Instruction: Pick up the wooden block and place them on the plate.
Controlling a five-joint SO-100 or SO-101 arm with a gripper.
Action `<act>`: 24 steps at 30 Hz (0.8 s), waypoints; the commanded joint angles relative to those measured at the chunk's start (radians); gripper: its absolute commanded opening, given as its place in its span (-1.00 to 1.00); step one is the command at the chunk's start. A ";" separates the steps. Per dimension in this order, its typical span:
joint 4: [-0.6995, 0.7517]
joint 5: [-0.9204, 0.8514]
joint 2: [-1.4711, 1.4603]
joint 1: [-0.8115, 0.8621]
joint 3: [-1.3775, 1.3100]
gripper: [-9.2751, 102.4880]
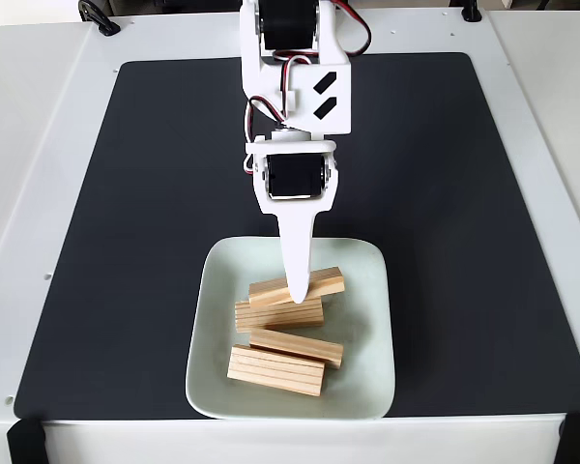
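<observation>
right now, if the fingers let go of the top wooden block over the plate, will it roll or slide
Probably slide, not roll: the top block is a flat-sided bar. It looks stiff and likely light, being small plain wood. It is tilted above another block, so letting go may tip it onto the plate. The fingers sit right at it.

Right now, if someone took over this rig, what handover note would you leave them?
Claw: pointing down over the plate, tip at the top wooden block; from this view I cannot tell whether it is open or shut.
Blocks: three lie on the plate, below the top one, which the claw may or may not be holding.
Done: no block is on the black mat.
Left: probably just let the top block go onto the plate if the claw has it, then back the claw away.
</observation>
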 commanded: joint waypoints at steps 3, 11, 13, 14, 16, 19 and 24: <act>0.040 0.002 0.169 0.005 0.080 0.06; 0.040 0.003 0.330 0.003 0.264 0.05; 0.040 0.003 0.359 0.003 0.290 0.01; 0.038 0.003 0.373 0.003 0.302 0.00; 0.029 0.003 0.405 0.003 0.334 -0.05; 0.028 0.008 0.469 0.003 0.390 -0.11; 0.028 0.009 0.615 -0.009 0.512 -0.20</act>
